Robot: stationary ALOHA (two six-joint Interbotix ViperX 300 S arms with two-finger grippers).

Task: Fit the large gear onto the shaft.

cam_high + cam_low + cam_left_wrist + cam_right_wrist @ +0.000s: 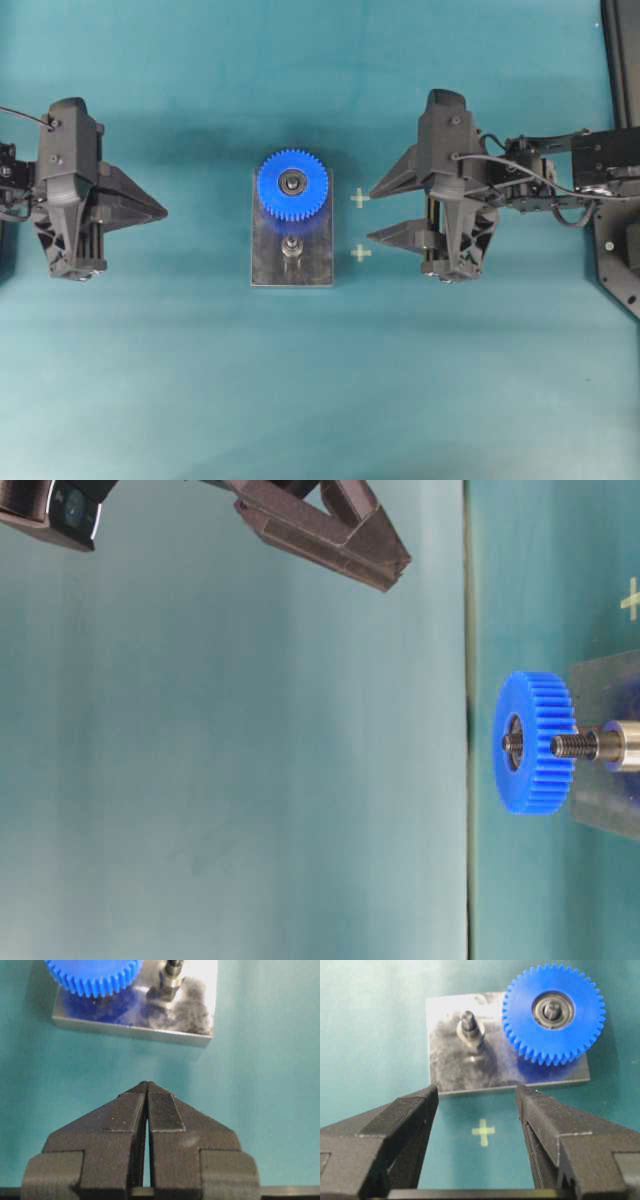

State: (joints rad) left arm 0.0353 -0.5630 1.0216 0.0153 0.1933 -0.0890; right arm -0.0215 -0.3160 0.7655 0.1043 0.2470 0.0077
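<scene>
Overhead, table-level and two wrist views. The large gear [292,184] sat on the shaft [551,1008] at one end of the grey plate [318,262], its blue teeth overhanging the plate's edge, and the shaft's tip showed through the bearing hub. The second peg [291,247] stood bare and upright on the other half of the plate, just beside the gear's teeth but apart from them. The plate lay flat near the middle of the bench [200,380], on its teal cover.

Your left gripper [160,211] hung well apart from the plate on its left, with its fingers [162,1110] pressed together tip to tip and gripping nothing. Your right gripper [372,212] hung near the plate's opposite side, with its fingers [545,1115] spread wide and empty; between them, in the right wrist view, you saw a pale cross mark [483,1131] on the cover. A second cross mark [360,199] lay just beside the plate in the overhead view.
</scene>
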